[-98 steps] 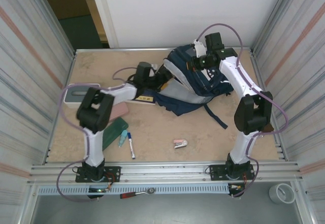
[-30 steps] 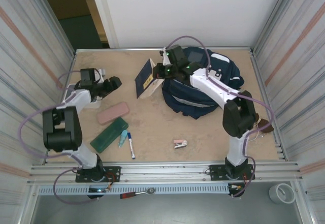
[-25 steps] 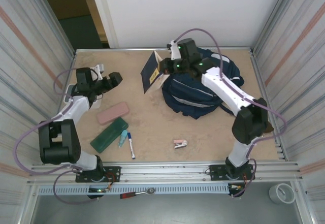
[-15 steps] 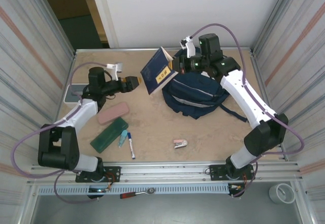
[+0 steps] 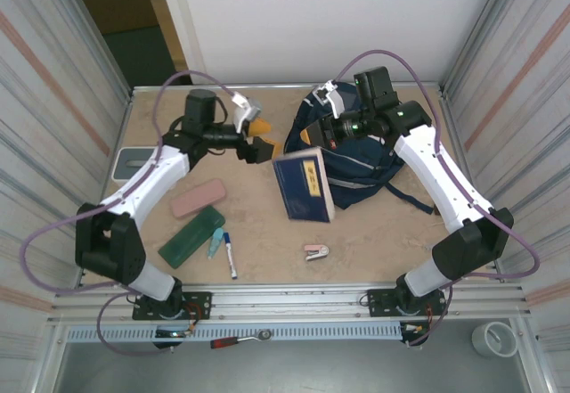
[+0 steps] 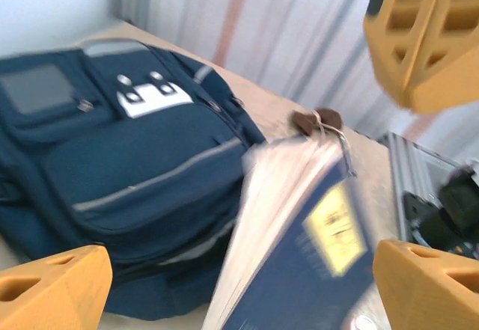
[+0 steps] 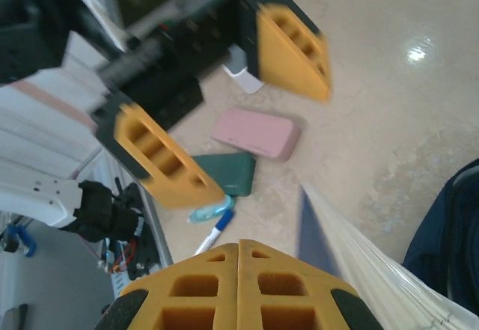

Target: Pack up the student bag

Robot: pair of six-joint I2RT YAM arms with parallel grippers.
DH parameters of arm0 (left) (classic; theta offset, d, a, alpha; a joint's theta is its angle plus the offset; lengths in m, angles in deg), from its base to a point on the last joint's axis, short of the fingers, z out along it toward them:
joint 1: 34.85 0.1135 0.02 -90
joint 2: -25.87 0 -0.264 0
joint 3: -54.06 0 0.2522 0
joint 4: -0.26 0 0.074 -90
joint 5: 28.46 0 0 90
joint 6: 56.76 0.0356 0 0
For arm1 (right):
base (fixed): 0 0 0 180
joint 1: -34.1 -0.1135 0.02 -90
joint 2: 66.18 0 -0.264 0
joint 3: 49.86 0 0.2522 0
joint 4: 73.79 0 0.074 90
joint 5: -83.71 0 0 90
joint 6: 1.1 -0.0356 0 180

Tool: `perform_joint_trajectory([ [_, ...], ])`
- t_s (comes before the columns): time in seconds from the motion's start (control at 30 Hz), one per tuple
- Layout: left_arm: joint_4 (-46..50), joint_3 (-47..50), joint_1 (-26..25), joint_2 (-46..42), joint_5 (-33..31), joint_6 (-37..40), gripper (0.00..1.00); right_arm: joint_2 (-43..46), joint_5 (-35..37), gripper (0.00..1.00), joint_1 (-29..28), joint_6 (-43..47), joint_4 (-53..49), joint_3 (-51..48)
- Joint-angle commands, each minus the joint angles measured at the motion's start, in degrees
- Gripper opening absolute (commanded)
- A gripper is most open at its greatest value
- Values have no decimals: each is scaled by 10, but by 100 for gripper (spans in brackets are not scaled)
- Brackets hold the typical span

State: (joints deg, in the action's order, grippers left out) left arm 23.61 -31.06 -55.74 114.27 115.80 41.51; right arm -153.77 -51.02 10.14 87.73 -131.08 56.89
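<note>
**Inspection: large navy blue fabric student bag (image 5: pixel 361 168) on the pale wooden bench (image 5: pixel 267 233)**

Location: the student bag lies at the far right of the bench, front panel up.

Appearance, from the left wrist view: white reflective stripes across the pockets, a white patch and a small grey square panel near the top (zips shut on the pockets seen). A dark strap (image 5: pixel 405 199) trails towards the near right.

A dark blue hardback book with a yellow label (image 5: pixel 305 184) is in mid-air, tilted, just in front of the bag, page edges facing the bag. Whether the two touch cannot be told.

Left claw (image 5: pixel 260 140): orange fingers spread wide, pointing at the book, gripping nothing.

Right claw (image 7: pixel 238 259): fingers pressed together, above the bag's left edge and just behind the book.

Other items, well apart from the bag on the left and near side:
- grey-white flat box (image 5: pixel 134 161)
- pink oblong case (image 5: pixel 197 197)
- dark green oblong case (image 5: pixel 191 235)
- blue-capped marker (image 5: pixel 230 255)
- small pink stapler (image 5: pixel 316 251)
</note>
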Motion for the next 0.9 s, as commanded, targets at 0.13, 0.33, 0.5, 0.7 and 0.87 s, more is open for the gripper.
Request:
perform_joint_trajectory([
  [0.13, -29, 28, -27, 57, -28, -67, 83, -11, 206, 0, 26, -82, 6, -24],
  [0.33, -54, 94, -18, 12, -235, -251, 82, 26, 330, 50, 1, -161, 20, -205],
  [0.5, -76, 201, -55, -18, -272, -367, 78, 58, 317, 78, -43, -172, 58, -348],
  [0.7, -51, 281, -158, -46, -340, -410, 70, 20, 241, 81, -55, -177, 136, -417],
  [0.87, -66, 351, -194, -69, -371, -470, 54, -36, 223, 77, -86, -170, 178, -411],
])
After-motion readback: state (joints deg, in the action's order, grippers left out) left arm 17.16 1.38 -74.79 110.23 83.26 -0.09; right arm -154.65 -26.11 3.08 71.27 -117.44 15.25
